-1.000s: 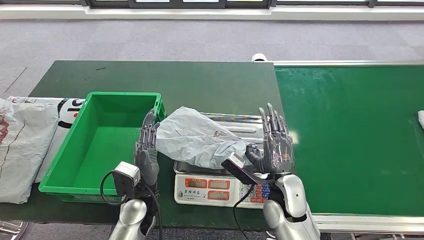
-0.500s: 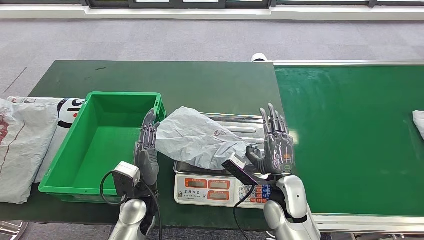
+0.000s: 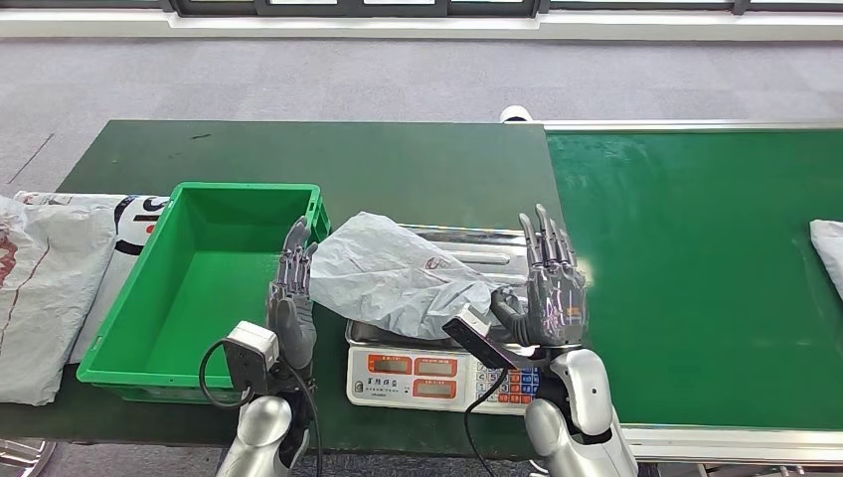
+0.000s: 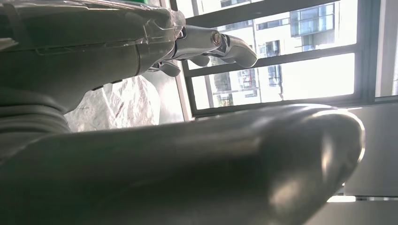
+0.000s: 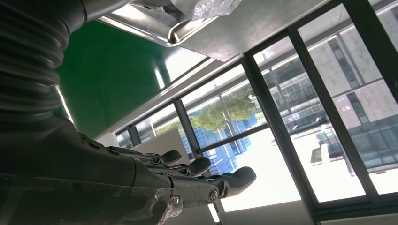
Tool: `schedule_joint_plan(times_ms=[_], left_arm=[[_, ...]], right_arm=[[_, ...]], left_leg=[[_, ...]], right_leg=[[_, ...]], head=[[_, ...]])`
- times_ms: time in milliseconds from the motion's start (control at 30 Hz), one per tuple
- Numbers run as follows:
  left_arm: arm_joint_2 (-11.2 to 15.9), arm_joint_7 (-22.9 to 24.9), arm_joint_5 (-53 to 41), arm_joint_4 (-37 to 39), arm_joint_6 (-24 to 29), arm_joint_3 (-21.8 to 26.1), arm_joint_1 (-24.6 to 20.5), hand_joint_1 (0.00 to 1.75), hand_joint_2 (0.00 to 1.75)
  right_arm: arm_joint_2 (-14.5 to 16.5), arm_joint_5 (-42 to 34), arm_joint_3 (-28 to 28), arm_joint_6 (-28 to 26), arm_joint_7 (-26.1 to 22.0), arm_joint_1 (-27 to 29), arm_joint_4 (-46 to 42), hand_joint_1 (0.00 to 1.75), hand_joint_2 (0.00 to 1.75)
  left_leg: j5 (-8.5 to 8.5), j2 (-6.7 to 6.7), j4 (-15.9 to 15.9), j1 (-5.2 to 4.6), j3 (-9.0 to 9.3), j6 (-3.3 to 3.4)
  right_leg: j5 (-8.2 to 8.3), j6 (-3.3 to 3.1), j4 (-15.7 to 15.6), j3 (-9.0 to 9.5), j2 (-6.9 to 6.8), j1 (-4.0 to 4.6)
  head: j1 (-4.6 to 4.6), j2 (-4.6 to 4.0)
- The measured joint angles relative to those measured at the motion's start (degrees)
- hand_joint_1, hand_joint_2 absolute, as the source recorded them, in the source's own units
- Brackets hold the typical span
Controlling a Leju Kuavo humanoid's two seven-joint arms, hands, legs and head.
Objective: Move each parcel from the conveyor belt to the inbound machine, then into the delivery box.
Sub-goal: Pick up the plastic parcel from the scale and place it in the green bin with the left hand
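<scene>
Your grey parcel is lying on the inbound machine, the scale w/ steel pan at centre-bottom of the head view, and its left edge overhangs toward the green delivery box just beside it. Both hands flank it: left hand stands edge-up between box wall and parcel, fingers straight and apart, holding nothing; right hand is upright at the parcel's right end, fingers spread, thumb near or maybe touching the bag, can't tell which. Nothing is gripped.

Judging by the layout, the step in hand is scale-to-box. Bring the left hand alone onto the parcel; the right hand is moving away toward the belt. The bag looks soft and crumpled, so it'll prob sag if you pinch one end only. Lift enough to clear the near box wall, travel left, and let go over the middle of the box. Watch the black scanner-like unit sitting by the right wrist and its cable; don't snag either.

A second parcel is showing at the right edge on the conveyor belt, well apart from the hands.

Surface: dark green table, w/ white printed bags at far left. Room: grey carpet floor beyond, and window frames along the top edge. Wrist views show big windows w/ buildings outside.
</scene>
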Motion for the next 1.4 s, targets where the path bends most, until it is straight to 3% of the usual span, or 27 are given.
schedule_joint_plan(times_ms=[67,267,433,567,667,800,900,967,1033,1100,1167,1400], left_arm=[[0.00,0.02,-0.05,0.00,0.07,0.00,0.00,0.00,0.00],[-0.11,1.91,-2.14,0.00,5.28,0.00,-0.01,0.00,0.00],[-0.17,2.97,-2.30,0.00,6.97,0.00,-0.01,0.00,0.00],[-0.20,3.62,-3.41,0.00,9.78,-0.05,0.00,0.00,0.00],[-0.12,4.37,-5.99,0.36,10.38,-0.91,-0.23,0.00,0.00],[0.22,9.78,-17.27,3.62,10.04,-3.98,-1.49,0.00,1.75],[0.31,12.06,-26.40,7.20,9.09,-6.61,-3.16,0.00,1.75],[-0.17,12.82,-30.70,11.16,7.38,-8.30,-6.84,0.00,1.75],[-1.11,12.92,-33.20,17.93,4.01,-10.74,-13.71,0.00,1.75],[-1.89,12.56,-33.87,23.96,1.81,-13.13,-19.39,0.00,1.75],[-2.50,12.17,-34.57,28.17,1.00,-14.80,-22.57,0.00,1.75],[-4.19,9.36,-43.56,41.18,-10.47,-25.52,-30.70,0.00,1.75]], right_arm=[[-0.01,-0.29,-0.02,-0.30,-0.19,0.07,-0.07,0.00,0.00],[-0.01,-4.84,-0.97,-6.85,-3.55,4.07,-6.28,0.00,0.00],[-0.01,-5.35,-1.69,-7.66,-4.26,6.62,-11.00,0.00,0.00],[0.00,-5.75,-1.80,-7.66,-5.56,7.09,-12.43,0.00,1.75],[0.07,-6.38,-1.93,-7.66,-7.36,6.92,-12.92,0.00,1.75],[0.41,-8.26,-2.68,-7.66,-10.63,6.28,-14.10,0.00,1.75],[1.22,-10.93,-4.00,-7.68,-15.65,6.00,-15.73,0.00,1.75],[1.40,-16.40,-5.04,-7.70,-21.45,7.42,-17.98,0.00,1.75],[0.73,-29.08,-5.79,-7.75,-29.77,10.70,-21.99,0.00,1.75],[-0.07,-43.24,-6.01,-7.80,-34.93,13.08,-25.48,0.00,1.75],[-0.51,-49.24,-6.14,-7.80,-35.82,14.02,-27.34,0.00,1.75],[-2.19,-46.36,-6.29,-7.70,-35.14,14.23,-29.29,0.00,1.75]], left_leg=[[0.00,0.00,0.00,0.00,0.01,0.00],[-0.01,-0.01,0.00,0.00,-0.03,0.00],[-0.01,0.04,0.00,0.00,-0.05,0.01],[-0.01,0.07,0.00,0.00,-0.03,0.00],[0.00,0.05,0.01,-0.01,-0.02,0.00],[0.00,0.04,0.01,-0.02,-0.02,0.00],[0.00,0.08,0.04,-0.03,0.02,0.00],[0.03,-0.10,0.11,-0.05,-0.06,0.04],[0.11,-0.50,0.14,-0.05,-0.31,0.07],[0.04,-0.27,0.09,-0.06,-0.47,0.05],[-0.12,0.34,0.06,-0.08,-0.30,0.05],[-0.07,0.43,0.08,-0.08,0.01,0.09]], right_leg=[[0.00,0.00,0.00,-0.01,0.01,0.00],[0.00,0.00,0.00,-0.05,-0.01,0.00],[0.00,0.00,-0.01,-0.08,0.02,0.00],[0.00,0.00,-0.01,-0.07,0.03,0.00],[0.01,0.00,0.00,-0.06,0.04,0.00],[0.01,0.00,0.00,-0.05,0.04,-0.01],[0.01,0.00,-0.03,-0.13,0.07,-0.01],[0.01,0.00,-0.06,-0.20,-0.10,0.01],[0.02,0.00,-0.06,-0.15,-0.49,0.00],[0.05,-0.02,-0.03,-0.08,-0.25,-0.07],[0.08,-0.02,-0.03,-0.09,0.35,-0.11],[0.15,0.06,-0.04,-0.14,0.46,-0.09]], head=[[0.00,0.00],[0.01,0.01],[0.01,0.01],[0.00,0.01],[0.01,0.00],[0.00,0.00],[0.00,0.00],[-0.01,0.00],[0.00,0.01],[0.02,0.01],[0.01,0.00],[0.02,0.00]])
